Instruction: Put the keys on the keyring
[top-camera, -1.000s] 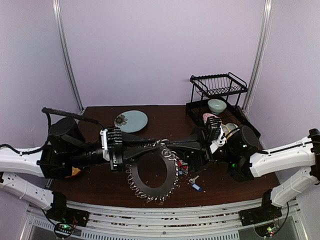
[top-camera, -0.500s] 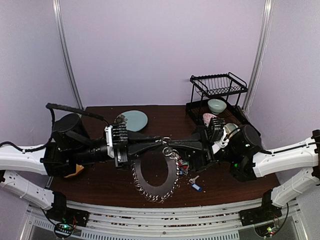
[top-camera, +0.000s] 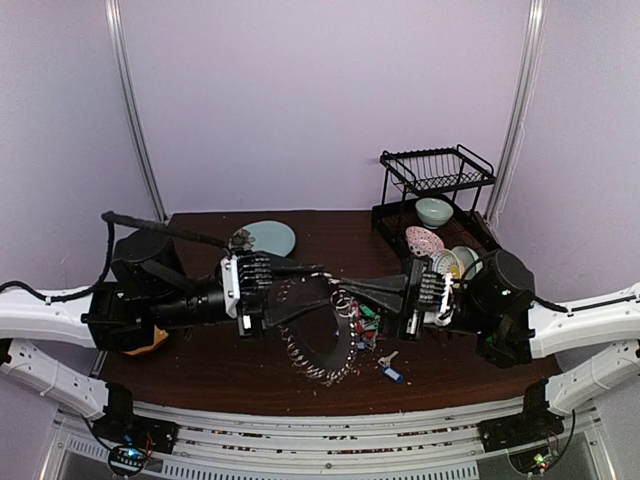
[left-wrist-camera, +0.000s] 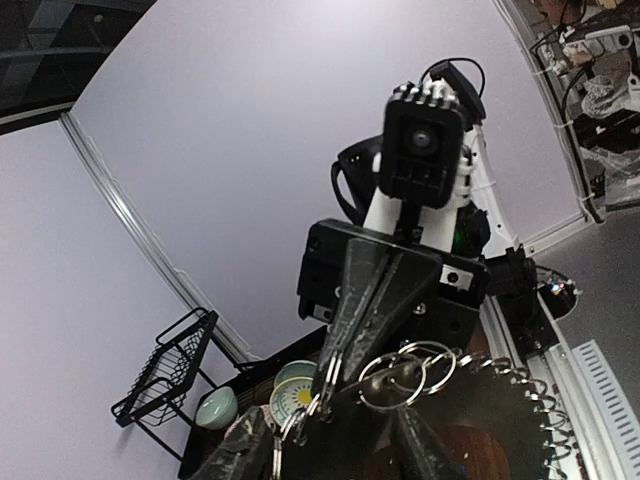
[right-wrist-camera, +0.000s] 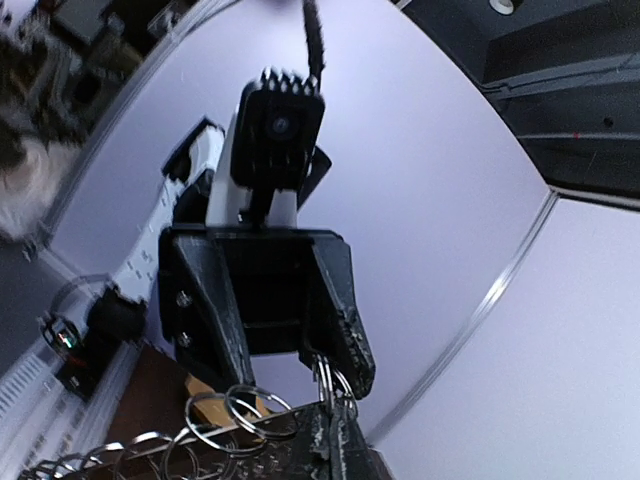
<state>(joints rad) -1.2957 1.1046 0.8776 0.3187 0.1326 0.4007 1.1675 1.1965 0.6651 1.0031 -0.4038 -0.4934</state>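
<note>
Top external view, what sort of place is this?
Probably a robot test booth staged like a kitchen: plain lilac backdrop walls, two arms mounted at a dark wooden table, and a black dish rack holding bowls.

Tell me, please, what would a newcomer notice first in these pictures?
Most striking are the two hands meeting tip to tip over the dark table: the left hand open, the right hand pinched shut on small rings. Just below them tilts the big spiky keyring. A black wire dish rack holding bowls stands back right.

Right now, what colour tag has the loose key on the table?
Blue tag, best in the top external view.
</note>
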